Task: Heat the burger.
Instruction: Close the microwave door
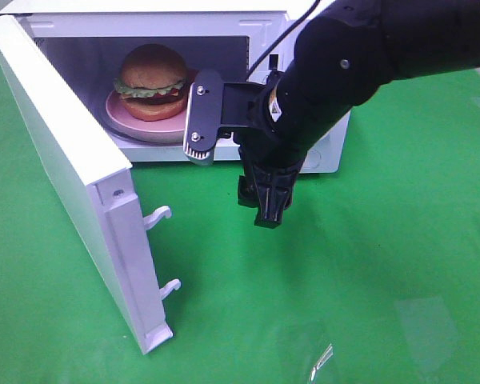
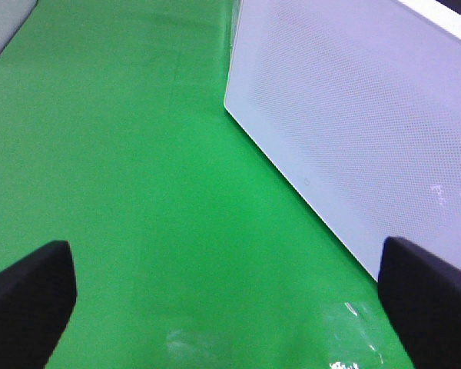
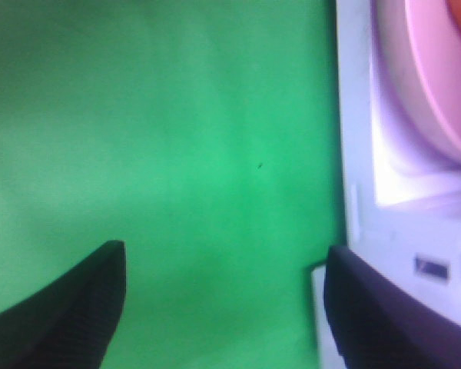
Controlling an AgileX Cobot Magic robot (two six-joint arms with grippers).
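The burger, with its tan bun and green lettuce, sits on a round pink plate inside the white microwave. The microwave door is swung wide open to the left. My right gripper hangs pointing down over the green cloth just in front of the oven's opening. In the right wrist view the right gripper is open and empty, with the pink plate off to one side. My left gripper is open over the cloth beside the door's outer face. It does not show in the exterior view.
A green cloth covers the table. Two white latch hooks stick out of the door's edge. The right arm's dark bulk covers the microwave's right front. A small shiny patch lies on the cloth near the front.
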